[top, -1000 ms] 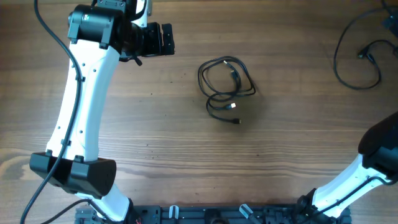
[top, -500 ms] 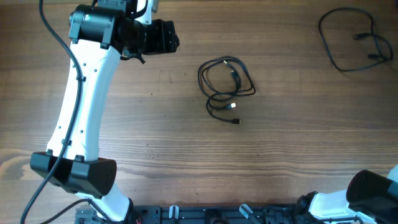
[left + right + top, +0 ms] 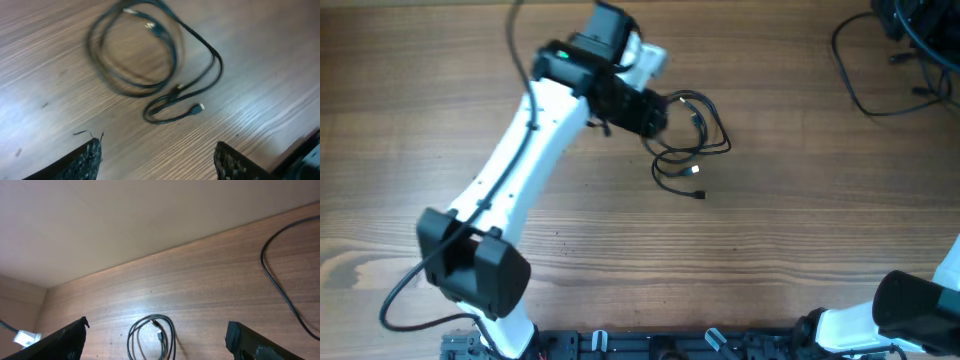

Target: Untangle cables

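A coil of thin black cables lies on the wooden table right of centre, with a small plug at its lower end. My left gripper hovers at the coil's left edge. In the left wrist view the left gripper is open and empty, with the coil and a plug ahead of it. My right gripper is open and empty, high above the table, and sees the coil far below. A second loose black cable lies at the top right.
The second cable also shows in the right wrist view. A dark part of the right arm sits at the top right corner. The right arm's base is at the bottom right. The table's far edge meets a wall.
My left arm has swung right from the top left to the coil's left edge. The right arm is still at the lower right, and a dark part of it now shows at the top right corner.
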Tool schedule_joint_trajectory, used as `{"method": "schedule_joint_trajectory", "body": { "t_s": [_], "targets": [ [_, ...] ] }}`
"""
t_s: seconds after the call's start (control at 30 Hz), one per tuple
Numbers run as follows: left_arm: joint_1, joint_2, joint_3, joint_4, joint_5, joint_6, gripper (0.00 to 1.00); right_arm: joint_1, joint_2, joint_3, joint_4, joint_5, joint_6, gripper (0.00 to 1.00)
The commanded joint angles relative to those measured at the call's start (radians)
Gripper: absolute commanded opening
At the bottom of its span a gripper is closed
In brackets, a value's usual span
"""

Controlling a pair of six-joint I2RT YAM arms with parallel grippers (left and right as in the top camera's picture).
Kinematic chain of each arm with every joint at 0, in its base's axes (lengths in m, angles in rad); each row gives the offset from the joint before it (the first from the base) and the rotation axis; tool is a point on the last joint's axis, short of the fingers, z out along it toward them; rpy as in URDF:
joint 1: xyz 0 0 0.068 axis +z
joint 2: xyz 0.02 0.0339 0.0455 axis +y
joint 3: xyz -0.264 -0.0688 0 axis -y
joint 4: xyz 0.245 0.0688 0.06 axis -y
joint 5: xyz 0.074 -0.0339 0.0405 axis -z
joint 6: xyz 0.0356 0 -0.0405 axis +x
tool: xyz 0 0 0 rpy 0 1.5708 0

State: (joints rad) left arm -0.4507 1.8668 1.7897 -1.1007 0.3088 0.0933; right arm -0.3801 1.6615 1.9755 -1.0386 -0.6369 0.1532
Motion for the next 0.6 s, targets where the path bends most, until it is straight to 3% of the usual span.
{"method": "schedule_joint_trajectory", "body": {
  "t_s": [0.0, 0.1, 0.43, 0.57],
  "targets": [
    [-0.057, 0.048, -0.056, 0.066, -0.003, 0.139, 0.72, 0.003, 0.021, -0.023, -0.014, 0.020, -0.023, 0.92],
    [-0.083, 0.090, -0.068, 0.097, -0.003, 0.192, 0.72, 0.002, 0.032, -0.023, -0.023, 0.020, -0.023, 0.91],
    [-0.095, 0.229, -0.069, 0.167, -0.003, 0.191, 0.72, 0.003, 0.039, -0.023, -0.026, 0.020, -0.023, 0.91],
    [-0.101, 0.243, -0.069, 0.157, -0.002, 0.192, 0.66, 0.003, 0.039, -0.023, -0.026, 0.021, -0.023, 0.91]
  ]
}}
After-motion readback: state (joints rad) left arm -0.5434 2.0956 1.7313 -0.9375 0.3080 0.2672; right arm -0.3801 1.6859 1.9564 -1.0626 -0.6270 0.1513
